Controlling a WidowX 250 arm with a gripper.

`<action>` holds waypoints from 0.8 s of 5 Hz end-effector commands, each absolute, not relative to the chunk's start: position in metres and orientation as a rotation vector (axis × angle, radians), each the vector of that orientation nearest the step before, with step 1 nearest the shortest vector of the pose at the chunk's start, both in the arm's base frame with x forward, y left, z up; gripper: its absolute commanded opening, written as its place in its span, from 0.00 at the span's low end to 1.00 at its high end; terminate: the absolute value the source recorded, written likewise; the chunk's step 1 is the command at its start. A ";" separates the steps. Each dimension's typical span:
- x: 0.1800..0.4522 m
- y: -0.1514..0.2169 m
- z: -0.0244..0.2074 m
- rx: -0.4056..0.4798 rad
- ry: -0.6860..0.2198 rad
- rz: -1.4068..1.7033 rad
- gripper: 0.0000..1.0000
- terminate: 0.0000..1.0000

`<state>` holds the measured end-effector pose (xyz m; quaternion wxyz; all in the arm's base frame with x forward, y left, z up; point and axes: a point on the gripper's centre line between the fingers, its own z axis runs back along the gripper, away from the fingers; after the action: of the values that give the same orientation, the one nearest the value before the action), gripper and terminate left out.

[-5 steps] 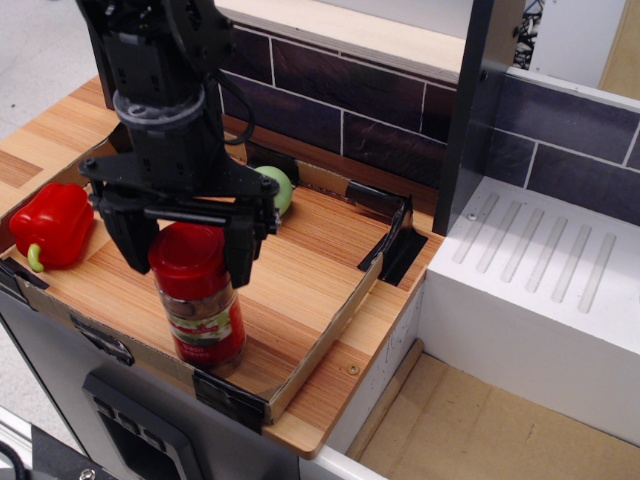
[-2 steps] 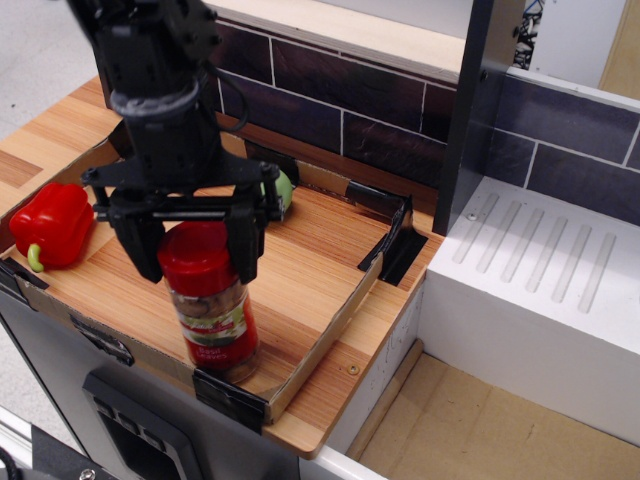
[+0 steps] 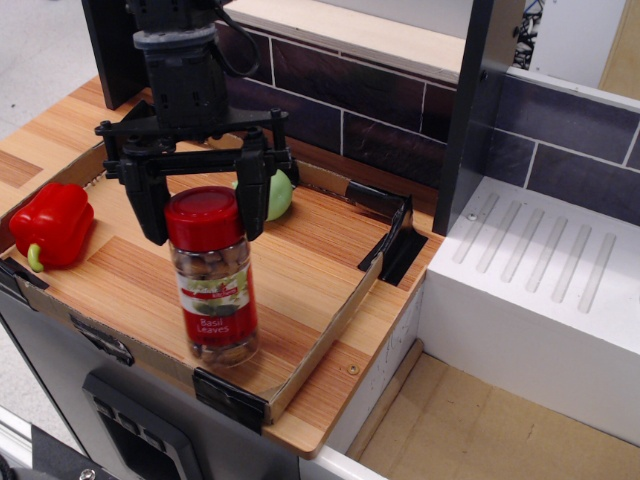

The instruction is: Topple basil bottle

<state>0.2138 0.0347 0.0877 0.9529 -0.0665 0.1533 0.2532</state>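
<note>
The basil bottle (image 3: 213,276) stands upright near the front edge of the shallow wooden tray (image 3: 300,270). It is a clear jar with a wide red cap and a red label reading "Basil Leaves". My black gripper (image 3: 203,210) is at the top of the bottle. Its two fingers stand apart on either side of the red cap, holding it between them.
A red bell pepper (image 3: 50,225) lies at the tray's left end. A green round fruit (image 3: 277,194) sits behind the gripper near the tray's back wall. A dark tiled wall runs behind, a black post (image 3: 475,110) at right, and a white ribbed drainer (image 3: 545,265) beyond.
My gripper has risen and moved back with the bottle, whose cap is still between the fingers. The bottle has gone from tilted to upright and is still held by the cap.
</note>
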 end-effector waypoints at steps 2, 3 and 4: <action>0.237 0.049 0.055 -0.175 0.239 0.699 0.00 0.00; 0.244 0.057 0.049 -0.076 -0.010 0.720 0.00 0.00; 0.252 0.066 0.047 -0.011 -0.209 0.738 0.00 0.00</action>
<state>0.2428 0.0593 0.0326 0.9270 -0.0015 -0.0836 0.3657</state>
